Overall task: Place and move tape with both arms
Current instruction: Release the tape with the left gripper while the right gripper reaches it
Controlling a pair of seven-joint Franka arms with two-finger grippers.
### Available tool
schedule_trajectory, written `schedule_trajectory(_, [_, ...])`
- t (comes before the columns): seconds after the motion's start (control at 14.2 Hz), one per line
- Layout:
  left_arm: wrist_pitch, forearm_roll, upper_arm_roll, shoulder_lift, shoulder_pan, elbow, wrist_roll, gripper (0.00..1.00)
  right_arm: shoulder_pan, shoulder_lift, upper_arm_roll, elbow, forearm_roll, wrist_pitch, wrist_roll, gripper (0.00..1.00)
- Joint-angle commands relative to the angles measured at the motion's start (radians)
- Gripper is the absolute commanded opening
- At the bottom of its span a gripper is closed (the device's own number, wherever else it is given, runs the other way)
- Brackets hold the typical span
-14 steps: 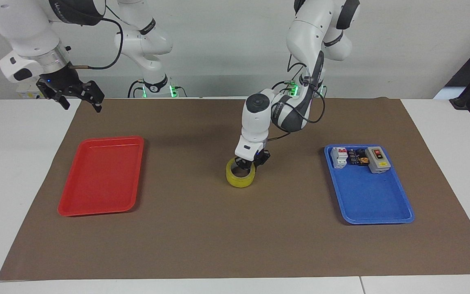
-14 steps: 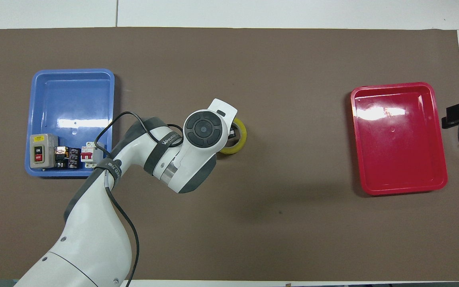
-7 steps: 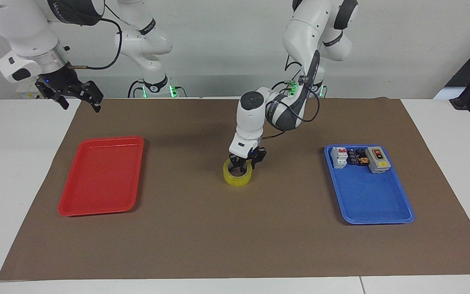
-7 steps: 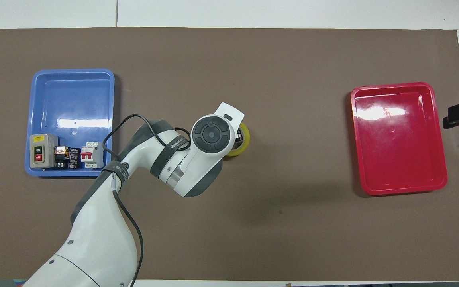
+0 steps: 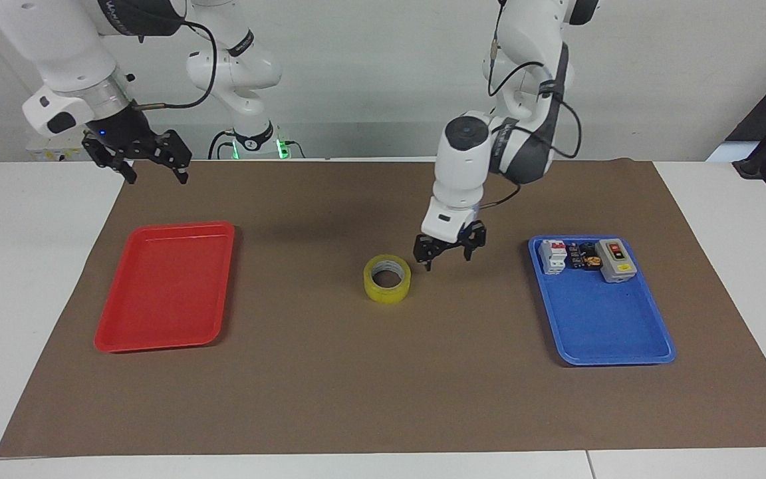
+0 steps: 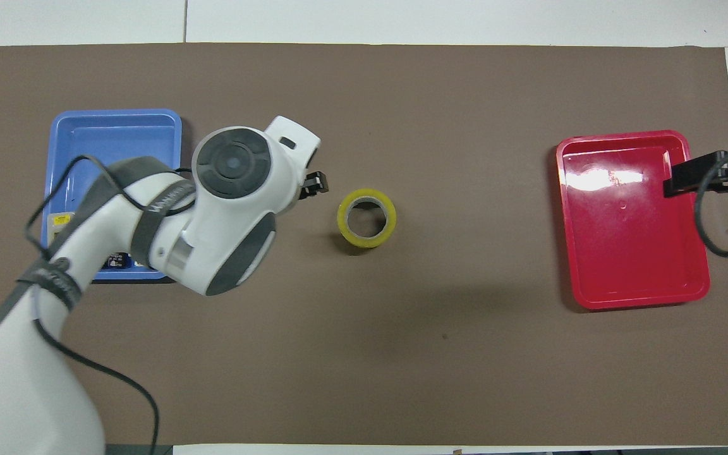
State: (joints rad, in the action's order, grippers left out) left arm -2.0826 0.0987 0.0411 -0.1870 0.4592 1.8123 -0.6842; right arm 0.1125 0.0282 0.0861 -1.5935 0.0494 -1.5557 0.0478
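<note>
Yellow tape (image 5: 387,278) lies free mid-worktop, left tool (image 5: 448,252) spread just beside it, right tool (image 5: 150,159) spread above the red tray's (image 5: 114,337) edge; an off-centre grab could skid it.

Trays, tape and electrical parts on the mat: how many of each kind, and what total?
Trays: 2, the red tray and the blue tray
Tape rolls: 1, the tape
Electrical parts in the blue tray: 4, a circuit breaker, two small dark parts and a switch box
Total: 7
</note>
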Motion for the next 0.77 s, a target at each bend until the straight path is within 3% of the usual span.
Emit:
schedule_trajectory(0.0, [0.036, -0.058, 0.008, 0.095, -0.117, 0.033, 0.185, 1.00, 0.123, -0.005, 0.000, -0.023, 0.010, -0.075, 0.099, 1.00])
schedule_trajectory(0.21, [0.122, -0.096, 0.003, 0.124, -0.215, -0.004, 0.349, 1.00, 0.280, -0.088, 0.000, 0.000, 0.009, -0.162, 0.234, 1.00])
schedule_trajectory(0.42, [0.290, -0.096, -0.001, 0.123, -0.312, -0.111, 0.518, 1.00, 0.421, -0.239, 0.000, 0.065, 0.006, -0.301, 0.375, 1.00])
schedule_trajectory(0.7, [0.419, -0.094, -0.003, 0.112, -0.384, -0.224, 0.604, 1.00, 0.444, -0.361, -0.003, 0.038, 0.007, -0.454, 0.399, 1.00])
